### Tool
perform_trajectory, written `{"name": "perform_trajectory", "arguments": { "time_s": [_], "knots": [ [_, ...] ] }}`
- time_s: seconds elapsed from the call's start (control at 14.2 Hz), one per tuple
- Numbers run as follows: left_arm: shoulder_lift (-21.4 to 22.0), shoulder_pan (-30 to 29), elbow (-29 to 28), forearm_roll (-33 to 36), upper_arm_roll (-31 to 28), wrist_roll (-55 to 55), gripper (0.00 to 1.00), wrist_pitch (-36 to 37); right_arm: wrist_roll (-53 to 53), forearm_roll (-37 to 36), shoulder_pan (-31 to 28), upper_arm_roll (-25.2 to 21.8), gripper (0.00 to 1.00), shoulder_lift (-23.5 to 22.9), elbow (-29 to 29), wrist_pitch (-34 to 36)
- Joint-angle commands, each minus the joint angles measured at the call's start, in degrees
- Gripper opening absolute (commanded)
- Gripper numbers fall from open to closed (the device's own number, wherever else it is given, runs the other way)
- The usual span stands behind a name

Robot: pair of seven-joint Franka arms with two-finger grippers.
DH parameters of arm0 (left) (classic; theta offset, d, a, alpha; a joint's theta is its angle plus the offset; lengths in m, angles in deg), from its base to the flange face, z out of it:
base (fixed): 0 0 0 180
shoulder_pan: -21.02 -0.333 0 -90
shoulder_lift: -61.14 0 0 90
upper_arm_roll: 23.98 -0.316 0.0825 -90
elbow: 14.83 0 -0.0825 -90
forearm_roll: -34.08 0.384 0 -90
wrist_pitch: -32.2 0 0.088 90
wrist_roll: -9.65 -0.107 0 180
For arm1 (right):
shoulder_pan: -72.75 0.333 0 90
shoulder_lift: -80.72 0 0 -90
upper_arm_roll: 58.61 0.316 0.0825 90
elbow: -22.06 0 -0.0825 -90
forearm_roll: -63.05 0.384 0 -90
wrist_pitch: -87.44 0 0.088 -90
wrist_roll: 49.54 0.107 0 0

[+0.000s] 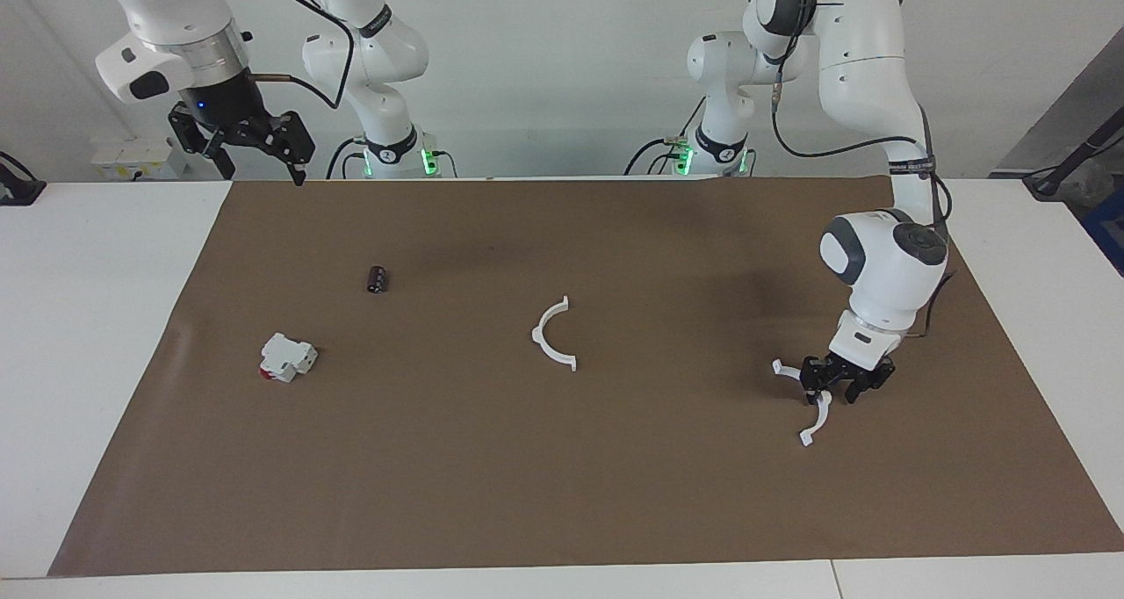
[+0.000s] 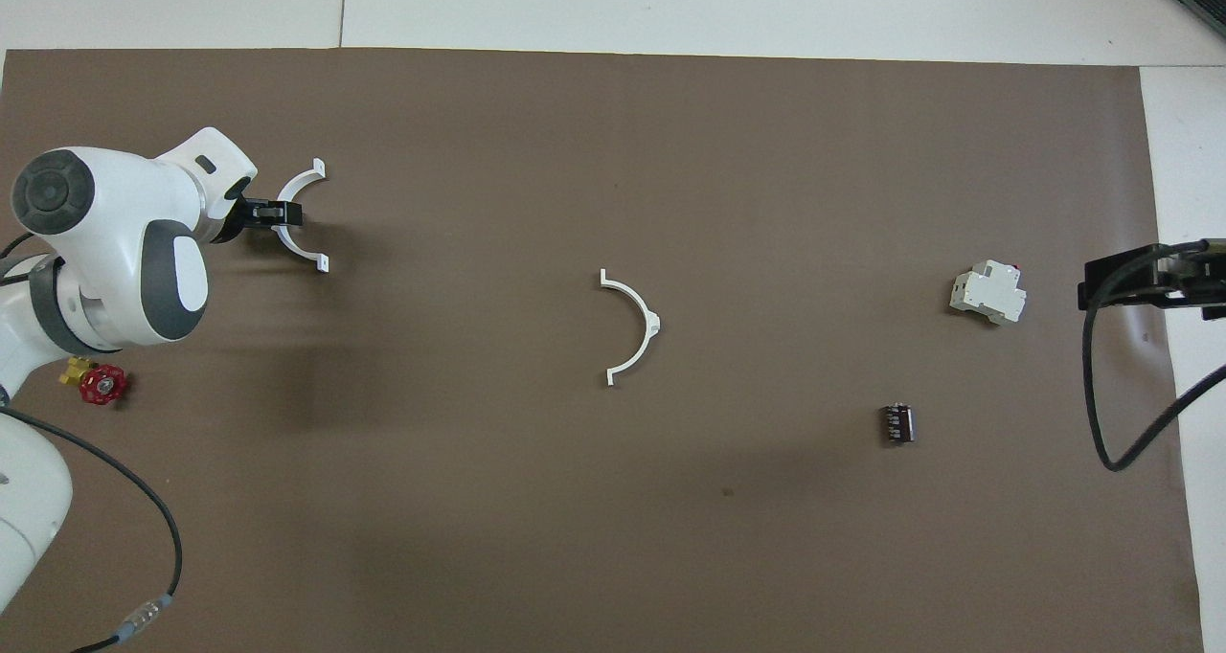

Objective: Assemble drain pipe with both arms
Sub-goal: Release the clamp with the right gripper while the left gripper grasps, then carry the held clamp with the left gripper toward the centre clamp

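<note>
Left gripper (image 1: 832,388) closes on one light, springy half-ring (image 1: 812,397) mid-arc; its twin (image 1: 553,334) lies at nine o'clock; right gripper (image 1: 255,147) waits, jaws apart

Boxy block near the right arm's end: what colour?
The boxy block is white with a red part at one end, clearest in the facing view.

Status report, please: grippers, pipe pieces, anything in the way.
Left gripper down at one half-ring. Right gripper waits, raised, open. Other half-ring lies mid-mat. Nothing between the halves.
</note>
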Motion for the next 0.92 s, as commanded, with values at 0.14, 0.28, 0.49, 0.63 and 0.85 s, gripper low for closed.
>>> {"name": "perform_trajectory", "arguments": {
  "time_s": [0.14,0.28,0.49,0.63,0.85],
  "knots": [
    [1.2,2.4,-1.8,-0.5,-0.8,2.3,0.0,-0.7,-1.5,2.6,-0.6,0.2,1.0,-1.2,0.6,1.0],
    [2.2,3.0,-2.7,-0.5,-0.9,2.2,0.0,-0.6,-1.5,2.4,-0.7,0.1,1.0,-1.1,0.3,0.7],
    [8.3,3.9,-3.7,-0.5,-0.9,2.3,0.0,8.4,-1.1,2.5,-0.8,0.1,1.0,-0.8,-0.4,0.8],
    [11.8,5.7,-6.5,-0.4,-1.0,3.0,0.0,9.4,-1.2,2.6,-0.7,0.1,1.0,-0.6,-0.4,0.8],
    [14.3,10.2,-9.1,0.2,-1.0,7.6,0.0,9.4,-1.4,3.2,-0.5,0.1,1.0,-0.4,-0.4,0.8]
  ]
}}
